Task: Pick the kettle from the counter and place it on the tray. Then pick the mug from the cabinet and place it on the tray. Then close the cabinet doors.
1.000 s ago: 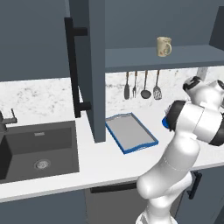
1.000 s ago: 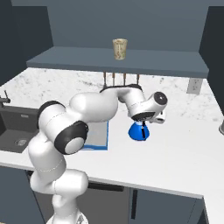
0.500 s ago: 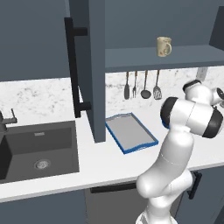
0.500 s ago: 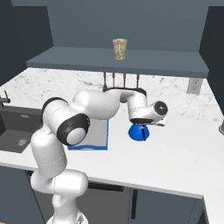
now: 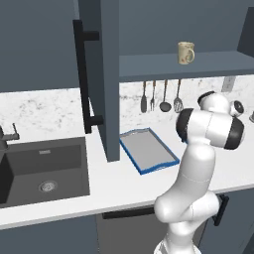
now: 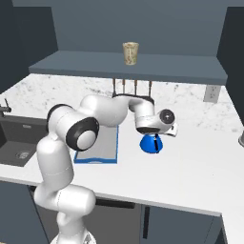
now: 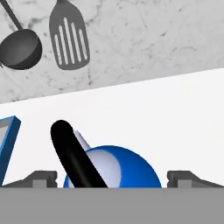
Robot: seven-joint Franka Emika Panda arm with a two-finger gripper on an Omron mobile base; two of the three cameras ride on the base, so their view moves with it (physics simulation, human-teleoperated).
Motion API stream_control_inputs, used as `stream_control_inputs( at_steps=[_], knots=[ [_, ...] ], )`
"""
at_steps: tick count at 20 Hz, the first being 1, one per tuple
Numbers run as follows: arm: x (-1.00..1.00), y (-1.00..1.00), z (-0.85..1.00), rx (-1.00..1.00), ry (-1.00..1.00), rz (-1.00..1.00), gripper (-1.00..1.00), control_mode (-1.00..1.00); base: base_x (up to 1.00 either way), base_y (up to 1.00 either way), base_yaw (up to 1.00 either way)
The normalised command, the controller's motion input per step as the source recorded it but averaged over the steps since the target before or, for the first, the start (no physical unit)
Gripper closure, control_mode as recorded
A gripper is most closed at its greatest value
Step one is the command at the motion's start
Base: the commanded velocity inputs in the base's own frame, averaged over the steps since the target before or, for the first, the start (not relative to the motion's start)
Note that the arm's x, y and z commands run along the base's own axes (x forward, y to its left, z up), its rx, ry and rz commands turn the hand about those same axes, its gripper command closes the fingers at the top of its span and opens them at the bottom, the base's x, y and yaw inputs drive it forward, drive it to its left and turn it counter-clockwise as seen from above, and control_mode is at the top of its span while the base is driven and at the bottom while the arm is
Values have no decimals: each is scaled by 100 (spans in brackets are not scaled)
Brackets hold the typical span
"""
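The tool stands open over the kettle; its tips are cut off, and the arm hides the kettle's top.

From my seat the light reads even and flat — a rendered look, no single lamp I can place. The counter comes up bright white without glare; the cabinet interior stays dim. Shadows are faint. Both base views are sharp edge to edge, no bending at the corners. In the hand view the kettle sits close — its outlines are slightly soft.
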Motion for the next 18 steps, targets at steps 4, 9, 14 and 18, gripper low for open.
stream_control_inputs(
  at_steps=[4,9,14,18],
  knots=[
    [20,17,-15,0,0,-1,-100,-100,0,0,0],
    [33,2,-3,-2,0,0,-100,-100,0,0,0],
    [15,0,-6,-7,0,0,-100,-100,0,0,0],
    [-1,10,-39,-5,0,0,-100,-100,0,0,0]
  ],
)
